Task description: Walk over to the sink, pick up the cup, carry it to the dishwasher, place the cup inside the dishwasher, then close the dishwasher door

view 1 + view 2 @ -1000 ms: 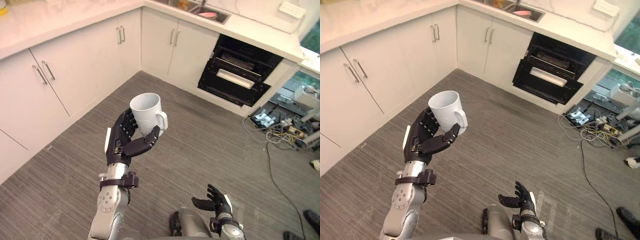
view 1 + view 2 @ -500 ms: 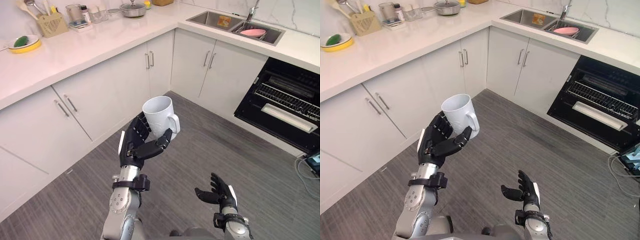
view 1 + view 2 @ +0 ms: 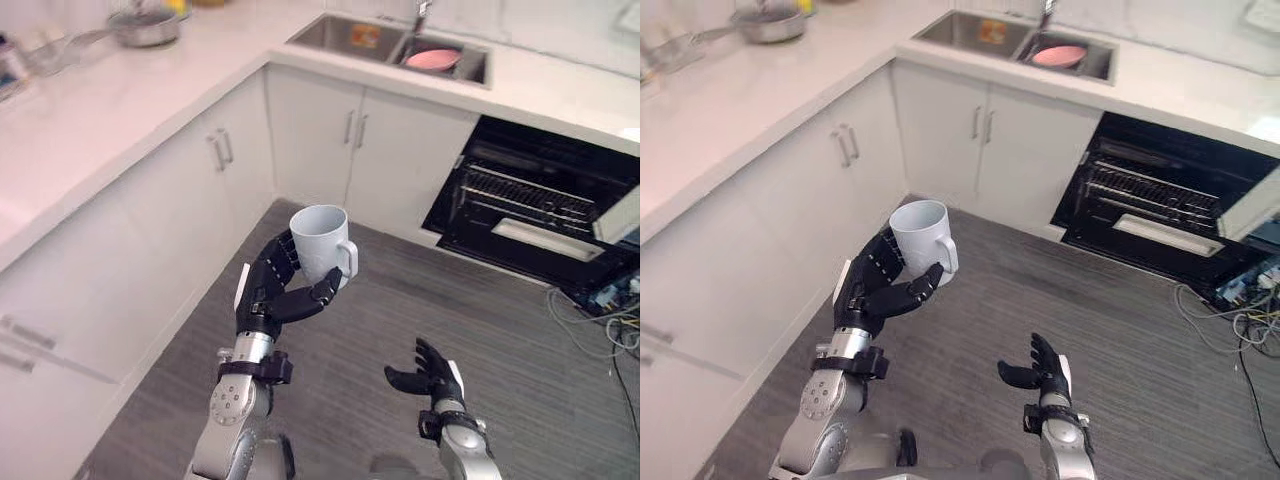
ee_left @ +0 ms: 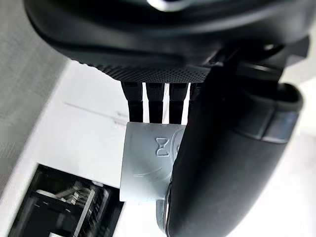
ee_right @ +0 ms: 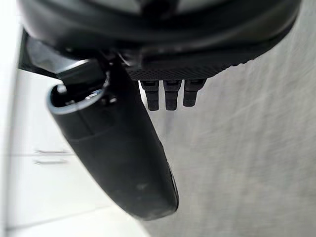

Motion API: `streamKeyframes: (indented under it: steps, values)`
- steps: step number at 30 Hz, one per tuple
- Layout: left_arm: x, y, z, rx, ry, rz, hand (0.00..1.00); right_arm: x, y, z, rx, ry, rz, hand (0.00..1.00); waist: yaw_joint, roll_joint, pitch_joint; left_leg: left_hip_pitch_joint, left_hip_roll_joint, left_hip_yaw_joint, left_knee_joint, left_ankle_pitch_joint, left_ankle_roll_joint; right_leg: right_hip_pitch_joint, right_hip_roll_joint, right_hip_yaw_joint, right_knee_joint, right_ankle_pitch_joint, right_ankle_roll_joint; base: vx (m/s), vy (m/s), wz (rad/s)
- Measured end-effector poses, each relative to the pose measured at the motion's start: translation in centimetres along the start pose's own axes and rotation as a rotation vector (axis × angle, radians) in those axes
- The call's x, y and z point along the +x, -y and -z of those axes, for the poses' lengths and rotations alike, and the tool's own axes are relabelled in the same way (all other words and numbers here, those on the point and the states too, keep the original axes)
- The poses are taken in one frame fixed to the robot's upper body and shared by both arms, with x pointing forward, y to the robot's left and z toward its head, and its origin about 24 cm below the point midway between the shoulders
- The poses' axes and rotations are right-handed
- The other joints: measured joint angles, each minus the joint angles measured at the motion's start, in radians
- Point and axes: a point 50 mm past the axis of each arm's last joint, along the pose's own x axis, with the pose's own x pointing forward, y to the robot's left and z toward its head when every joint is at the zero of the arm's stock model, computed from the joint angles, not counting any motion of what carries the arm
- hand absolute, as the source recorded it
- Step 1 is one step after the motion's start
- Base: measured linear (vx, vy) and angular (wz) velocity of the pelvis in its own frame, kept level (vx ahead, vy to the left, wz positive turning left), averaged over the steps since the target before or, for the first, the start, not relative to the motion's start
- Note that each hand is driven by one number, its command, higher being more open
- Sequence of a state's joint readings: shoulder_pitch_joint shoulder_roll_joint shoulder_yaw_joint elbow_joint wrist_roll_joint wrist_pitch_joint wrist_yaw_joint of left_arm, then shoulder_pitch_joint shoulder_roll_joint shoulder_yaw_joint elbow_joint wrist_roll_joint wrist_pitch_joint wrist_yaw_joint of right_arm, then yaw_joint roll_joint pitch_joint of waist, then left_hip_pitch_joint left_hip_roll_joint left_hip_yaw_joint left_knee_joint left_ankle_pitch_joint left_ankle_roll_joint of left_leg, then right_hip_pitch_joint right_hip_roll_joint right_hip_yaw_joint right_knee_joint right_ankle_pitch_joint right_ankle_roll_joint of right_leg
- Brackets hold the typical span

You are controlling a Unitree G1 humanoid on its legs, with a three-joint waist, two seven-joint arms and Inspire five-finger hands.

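Camera panned — dishwasher (image 3: 530,210) now at 2 o'clock; left hand (image 3: 265,300) fingers (image 3: 282,265) wrap the rigid, probably breakable cup (image 3: 322,245) by its body — right hand (image 3: 432,378) relaxed.

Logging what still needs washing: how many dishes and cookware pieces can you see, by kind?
cup: 1, white, held in the left hand
dish: 1, pink, in the sink
pot: 1, on the counter
Total: 3
Blurred items at the counter's far end are left out.

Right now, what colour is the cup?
White, clearest in the left eye view: cup, held by left robot hand.
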State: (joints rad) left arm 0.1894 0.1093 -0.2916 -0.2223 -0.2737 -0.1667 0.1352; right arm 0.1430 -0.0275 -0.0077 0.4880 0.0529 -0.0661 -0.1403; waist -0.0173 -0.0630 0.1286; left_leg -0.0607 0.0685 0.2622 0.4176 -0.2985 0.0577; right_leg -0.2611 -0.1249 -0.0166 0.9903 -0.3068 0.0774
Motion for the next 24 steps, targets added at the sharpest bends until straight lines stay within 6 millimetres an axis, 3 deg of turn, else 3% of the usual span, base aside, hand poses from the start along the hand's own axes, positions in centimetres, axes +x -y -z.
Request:
streamKeyframes:
  steps: [1,3,4,5,6,7,8,10,12,14,15,16,18,20,21,22,23,24]
  values:
    - [0.0,0.6,-0.1,-0.008,0.006,0.026,0.30,0.0,-0.6,-0.9,0.003,0.041,-0.020,0.90,-0.014,0.002,-0.008,0.049,0.003,0.021,-0.039,-0.017,-0.008,-0.088,0.009,-0.085,-0.076,-0.011,-0.019,0.45,0.077,-0.38]
    - [0.0,1.1,0.1,-0.014,0.000,0.048,0.30,0.1,-0.9,-1.7,0.003,0.073,-0.029,0.90,-0.027,0.003,-0.014,0.111,0.001,0.039,-0.091,-0.023,-0.027,-0.130,0.028,-0.157,-0.250,0.004,-0.037,0.43,0.053,-0.30]
    - [0.0,1.5,0.1,-0.019,-0.002,0.064,0.30,0.1,-0.8,-2.2,0.005,0.094,-0.025,0.90,-0.032,0.004,-0.017,0.156,-0.003,0.054,-0.123,-0.029,-0.047,-0.149,0.048,-0.204,-0.396,0.040,-0.056,0.51,0.040,-0.20]
    - [0.0,1.6,0.2,-0.020,-0.002,0.069,0.30,0.1,-0.7,-2.5,0.004,0.109,-0.022,0.90,-0.047,-0.005,-0.029,0.194,-0.018,0.057,-0.156,-0.039,-0.063,-0.157,0.069,-0.239,-0.545,0.117,-0.079,0.56,0.025,-0.11]
    - [0.0,1.6,0.1,-0.020,-0.001,0.070,0.30,0.1,-0.6,-2.7,0.002,0.117,-0.021,0.90,-0.054,-0.015,-0.036,0.217,-0.031,0.054,-0.175,-0.043,-0.072,-0.160,0.074,-0.246,-0.601,0.183,-0.103,0.66,0.004,0.25]
    - [0.1,1.7,0.5,-0.012,-0.011,0.067,0.30,0.0,-0.1,-2.8,-0.009,0.128,-0.006,0.90,-0.078,-0.006,-0.042,0.258,-0.033,0.031,-0.192,-0.059,-0.099,-0.136,0.083,-0.238,-0.615,0.345,-0.179,0.70,-0.001,0.19]
    - [0.1,1.8,1.1,-0.015,-0.035,0.059,0.30,0.0,0.4,-3.0,-0.024,0.134,0.007,0.90,-0.078,0.033,-0.051,0.272,-0.004,0.025,-0.175,-0.068,-0.112,-0.130,0.104,-0.241,-0.586,0.336,-0.185,0.82,-0.028,0.12]
    - [0.2,1.5,1.9,-0.017,-0.068,0.026,0.30,-0.6,0.7,-3.9,-0.023,0.180,0.013,0.90,-0.082,0.057,-0.043,0.243,0.040,0.018,0.014,-0.032,-0.154,-0.074,0.120,-0.250,-0.551,0.264,-0.202,0.64,-0.080,-0.10]
    - [-0.2,1.2,2.6,-0.036,-0.100,-0.020,0.30,-2.4,1.2,-6.1,0.003,0.305,0.036,0.90,-0.061,0.088,-0.033,0.122,0.141,-0.019,0.491,0.146,-0.171,0.114,0.176,-0.220,-0.627,0.214,-0.204,0.58,-0.081,-0.42]
    - [-0.5,1.2,2.3,-0.040,-0.090,-0.023,0.30,-3.1,1.0,-8.6,0.038,0.429,0.058,0.90,-0.045,0.093,-0.039,0.010,0.190,-0.035,0.681,0.117,-0.160,0.213,0.203,-0.169,-0.698,0.209,-0.209,0.45,0.020,-0.69]
    - [-0.6,1.2,2.1,-0.041,-0.082,-0.025,0.30,-3.3,1.0,-9.5,0.050,0.474,0.058,0.90,-0.039,0.090,-0.041,-0.032,0.197,-0.035,0.697,0.099,-0.151,0.236,0.203,-0.151,-0.722,0.208,-0.208,0.52,0.058,-0.79]
    - [-0.6,1.2,1.9,-0.044,-0.069,-0.021,0.30,-3.7,0.9,-11.0,0.071,0.561,0.063,0.90,-0.022,0.085,-0.044,-0.112,0.199,-0.036,0.645,0.053,-0.104,0.277,0.197,-0.107,-0.762,0.206,-0.205,0.40,0.062,-0.72]
    - [-0.7,1.1,2.0,-0.042,-0.071,-0.027,0.30,-3.6,0.7,-11.9,0.083,0.600,0.056,0.90,-0.019,0.077,-0.038,-0.164,0.177,-0.056,0.514,0.019,-0.074,0.311,0.181,-0.068,-0.780,0.190,-0.183,0.39,0.144,-0.61]
    - [-0.9,0.8,2.2,-0.038,-0.084,-0.041,0.30,-3.2,0.7,-11.6,0.078,0.582,0.054,0.90,-0.016,0.073,-0.035,-0.194,0.076,-0.182,0.223,0.016,-0.089,0.349,0.143,-0.006,-0.773,0.132,-0.158,0.37,0.241,-0.60]
    - [-1.0,0.7,2.2,-0.037,-0.086,-0.046,0.30,-3.0,0.7,-11.3,0.071,0.569,0.052,0.90,-0.012,0.073,-0.035,-0.193,0.049,-0.226,0.141,0.027,-0.103,0.353,0.134,0.015,-0.766,0.116,-0.145,0.34,0.270,-0.83]
    - [-1.0,0.5,2.2,-0.035,-0.086,-0.058,0.30,-2.5,0.8,-10.7,0.059,0.536,0.051,0.90,-0.004,0.080,-0.038,-0.187,0.017,-0.299,-0.026,0.066,-0.131,0.356,0.124,0.056,-0.755,0.089,-0.119,0.37,0.299,-1.10]
    - [-1.1,0.1,2.2,-0.028,-0.085,-0.076,0.30,-2.1,0.9,-10.0,0.043,0.497,0.053,0.90,0.007,0.088,-0.040,-0.171,0.014,-0.321,-0.090,0.174,-0.169,0.357,0.124,0.111,-0.730,0.057,-0.095,0.40,0.326,-1.17]
    - [-1.2,-0.2,2.2,-0.022,-0.086,-0.087,0.30,-2.0,0.7,-9.6,0.042,0.478,0.049,0.90,0.011,0.092,-0.044,-0.154,0.006,-0.322,-0.093,0.229,-0.159,0.361,0.119,0.138,-0.719,0.043,-0.085,0.46,0.348,-1.10]
